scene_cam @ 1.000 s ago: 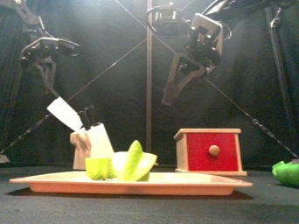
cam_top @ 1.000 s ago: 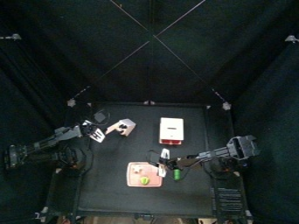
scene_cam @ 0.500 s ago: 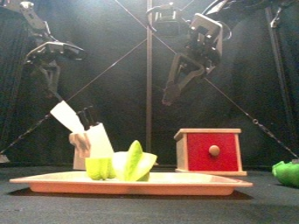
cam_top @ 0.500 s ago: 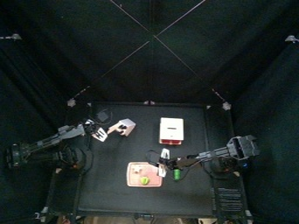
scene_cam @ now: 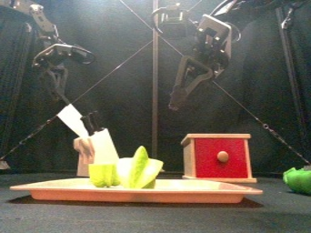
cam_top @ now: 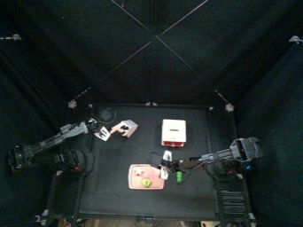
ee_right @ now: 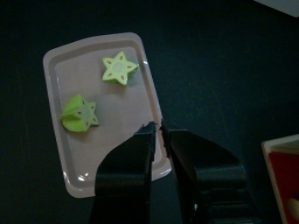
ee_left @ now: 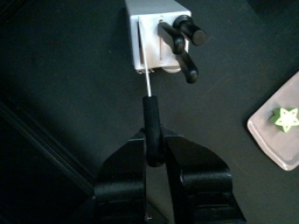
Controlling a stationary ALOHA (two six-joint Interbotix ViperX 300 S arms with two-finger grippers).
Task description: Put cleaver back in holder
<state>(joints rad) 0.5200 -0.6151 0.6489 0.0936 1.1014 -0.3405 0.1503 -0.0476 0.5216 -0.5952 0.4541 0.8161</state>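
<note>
The cleaver (scene_cam: 71,119) has a white blade and a black handle (ee_left: 149,127). My left gripper (ee_left: 149,144) is shut on that handle. In the left wrist view the blade shows edge-on as a thin line, its far end at the slot face of the holder (ee_left: 156,35). This small grey-white holder (scene_cam: 97,150) carries three other black-handled knives. Seen from the front, the blade is tilted, its lower end at the holder's top. From above, the left gripper (cam_top: 95,131) is just left of the holder (cam_top: 123,130). My right gripper (ee_right: 156,131) hangs shut above the pink tray (ee_right: 70,166).
The white box with a red face (scene_cam: 219,157) stands right of the holder. The pink tray (scene_cam: 61,187) near the front edge holds green star-shaped pieces (scene_cam: 127,168). A green object (scene_cam: 297,177) lies at the front right. Black curtains ring the table.
My left arm has carried the cleaver a little to the right, closer to the holder. The right arm has stayed put.
</note>
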